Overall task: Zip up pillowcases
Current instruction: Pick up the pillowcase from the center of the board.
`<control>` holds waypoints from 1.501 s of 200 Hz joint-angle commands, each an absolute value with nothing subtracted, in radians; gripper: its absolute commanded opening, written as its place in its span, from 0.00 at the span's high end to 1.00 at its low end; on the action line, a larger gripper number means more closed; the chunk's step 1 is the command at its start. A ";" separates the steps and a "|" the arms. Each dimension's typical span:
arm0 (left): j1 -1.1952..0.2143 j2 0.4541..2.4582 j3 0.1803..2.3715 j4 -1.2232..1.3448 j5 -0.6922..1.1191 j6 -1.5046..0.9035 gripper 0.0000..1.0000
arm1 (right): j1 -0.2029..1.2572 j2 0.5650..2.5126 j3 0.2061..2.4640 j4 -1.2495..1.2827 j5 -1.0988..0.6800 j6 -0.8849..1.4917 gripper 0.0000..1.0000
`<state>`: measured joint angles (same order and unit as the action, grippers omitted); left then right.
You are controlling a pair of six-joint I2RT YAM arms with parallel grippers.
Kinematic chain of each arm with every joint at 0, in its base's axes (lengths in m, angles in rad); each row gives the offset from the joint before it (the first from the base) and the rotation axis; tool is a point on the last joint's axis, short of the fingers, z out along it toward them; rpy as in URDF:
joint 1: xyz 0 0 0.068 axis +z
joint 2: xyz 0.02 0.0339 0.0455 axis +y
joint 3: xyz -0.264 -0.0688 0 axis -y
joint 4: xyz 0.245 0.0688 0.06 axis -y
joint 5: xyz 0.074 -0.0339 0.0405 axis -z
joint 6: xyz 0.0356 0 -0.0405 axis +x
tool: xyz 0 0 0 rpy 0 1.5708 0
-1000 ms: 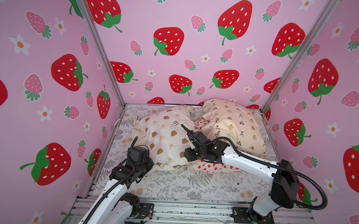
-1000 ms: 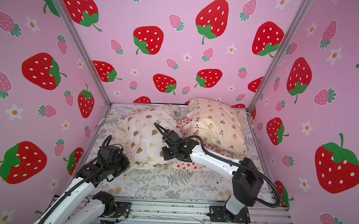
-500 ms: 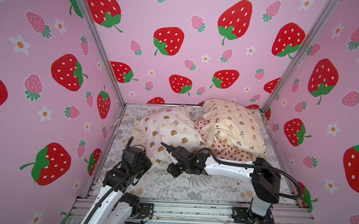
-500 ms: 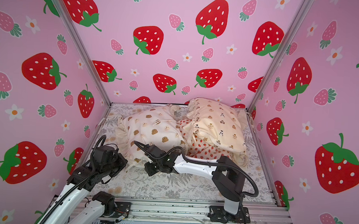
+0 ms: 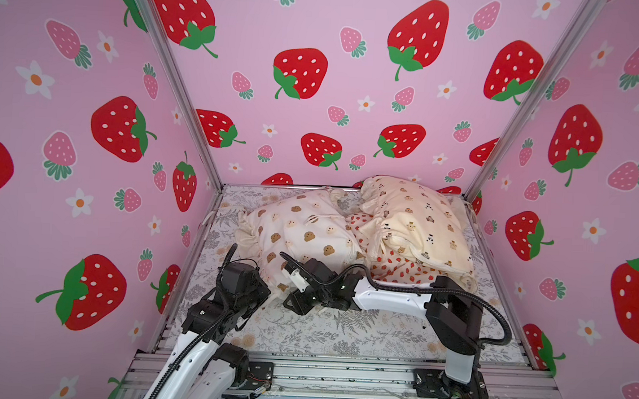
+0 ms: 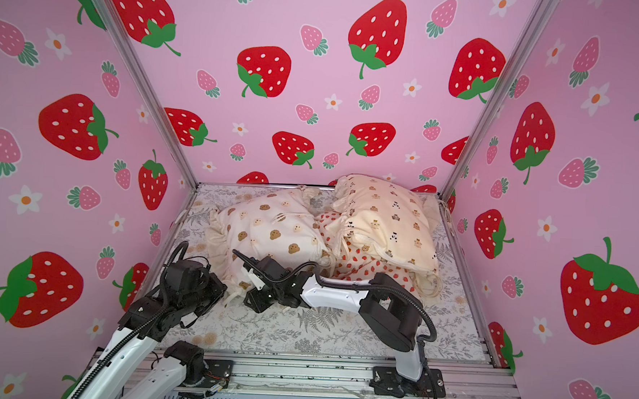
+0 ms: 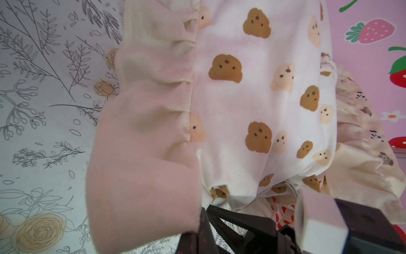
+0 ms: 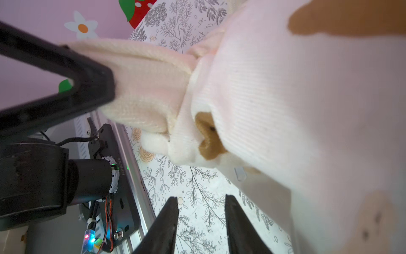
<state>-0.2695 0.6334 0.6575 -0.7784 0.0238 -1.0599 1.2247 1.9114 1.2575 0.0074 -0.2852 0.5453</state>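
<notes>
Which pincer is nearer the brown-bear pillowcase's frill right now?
Left. The left pincer is shut on the frill of the brown-bear pillowcase. The right pincer stands open close beside that pillowcase's near corner, with only fern-print sheet between its jaws.

A: Backdrop, quick?
B: I see three pink walls: back wall (image 5: 342,29), left wall (image 5: 47,201), right wall (image 5: 616,92). All are printed with red and pink strawberries and small white flowers.
A: Corners?
B: Silver metal posts (image 5: 180,99) where the walls meet.
A: Underfoot?
B: Grey fern-print sheet (image 5: 341,333) with tan roses. Aluminium rail (image 5: 339,374) along the near edge. Light soft, even.
</notes>
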 commanded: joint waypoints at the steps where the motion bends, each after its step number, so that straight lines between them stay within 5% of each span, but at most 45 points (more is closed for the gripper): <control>1: -0.275 0.629 0.685 -0.792 0.031 -1.074 1.00 | 1.210 1.914 1.210 0.124 -0.370 0.624 0.60; 104: -0.275 0.557 0.585 -0.753 0.072 -1.167 1.00 | 1.148 1.961 1.100 0.404 -0.429 0.826 0.60; 300: -0.275 0.549 0.556 -0.732 0.069 -1.187 1.00 | 1.147 2.019 1.162 0.479 -0.451 0.836 0.68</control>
